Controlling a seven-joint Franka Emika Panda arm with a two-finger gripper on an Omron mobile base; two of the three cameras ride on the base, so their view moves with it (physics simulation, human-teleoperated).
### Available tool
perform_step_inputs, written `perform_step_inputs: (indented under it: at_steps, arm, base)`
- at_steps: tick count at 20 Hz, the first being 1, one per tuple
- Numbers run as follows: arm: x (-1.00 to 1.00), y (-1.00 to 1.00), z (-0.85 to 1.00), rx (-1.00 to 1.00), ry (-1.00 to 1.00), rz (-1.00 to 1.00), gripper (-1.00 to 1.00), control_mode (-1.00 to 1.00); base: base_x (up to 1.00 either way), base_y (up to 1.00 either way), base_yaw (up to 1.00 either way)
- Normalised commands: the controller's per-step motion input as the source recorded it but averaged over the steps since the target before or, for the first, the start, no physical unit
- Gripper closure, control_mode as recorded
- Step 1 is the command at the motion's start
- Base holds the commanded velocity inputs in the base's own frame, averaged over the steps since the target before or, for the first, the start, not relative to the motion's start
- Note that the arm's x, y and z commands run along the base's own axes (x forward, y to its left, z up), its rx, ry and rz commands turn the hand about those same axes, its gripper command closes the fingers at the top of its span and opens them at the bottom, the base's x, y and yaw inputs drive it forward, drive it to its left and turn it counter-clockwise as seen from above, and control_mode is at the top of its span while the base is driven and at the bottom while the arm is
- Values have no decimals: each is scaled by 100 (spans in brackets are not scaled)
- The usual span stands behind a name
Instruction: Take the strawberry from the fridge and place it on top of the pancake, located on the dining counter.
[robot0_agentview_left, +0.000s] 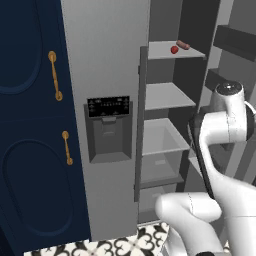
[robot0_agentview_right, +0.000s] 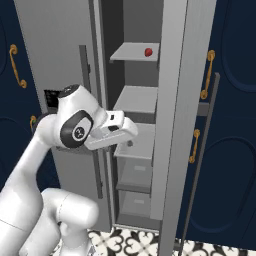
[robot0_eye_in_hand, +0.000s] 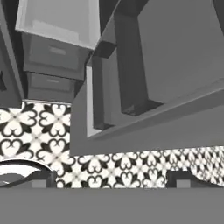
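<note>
The strawberry (robot0_agentview_left: 174, 49) (robot0_agentview_right: 148, 52) is a tiny red fruit on the top shelf of the open fridge (robot0_agentview_left: 105, 75) (robot0_agentview_right: 55, 45). My gripper (robot0_agentview_right: 129, 143) (robot0_eye_in_hand: 111, 181) hangs in front of the middle shelves, well below the strawberry. It points down at the floor and stands open, with nothing between its fingertips (robot0_eye_in_hand: 43, 179). The pancake and the dining counter are out of view.
A reddish-brown sausage (robot0_agentview_left: 183, 45) lies just right of the strawberry. The fridge's right door (robot0_agentview_right: 175, 100) stands swung open, its bins (robot0_eye_in_hand: 131, 78) close to my hand. Drawers (robot0_agentview_left: 160, 167) fill the lower fridge. Navy cabinets (robot0_agentview_left: 30, 150) (robot0_agentview_right: 230, 150) flank it above a patterned tile floor (robot0_eye_in_hand: 43, 135).
</note>
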Motion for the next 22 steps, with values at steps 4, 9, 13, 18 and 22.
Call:
perform_step_inputs:
  at_steps: [4,9,13,18,22]
  arm:
    - [-12,100,0,53,0,-4,-100,-100]
    - [-26,80,-1,57,0,3,-100,-100]
    - [-70,44,7,16,-6,2,-100,-100]
    - [-79,35,1,-20,-1,-23,-100,-100]
    - [-7,-13,-9,-18,-9,-16,-100,-100]
  base:
    - [0,0,0]
    - [0,0,0]
    - [0,0,0]
    - [0,0,0]
    - [0,0,0]
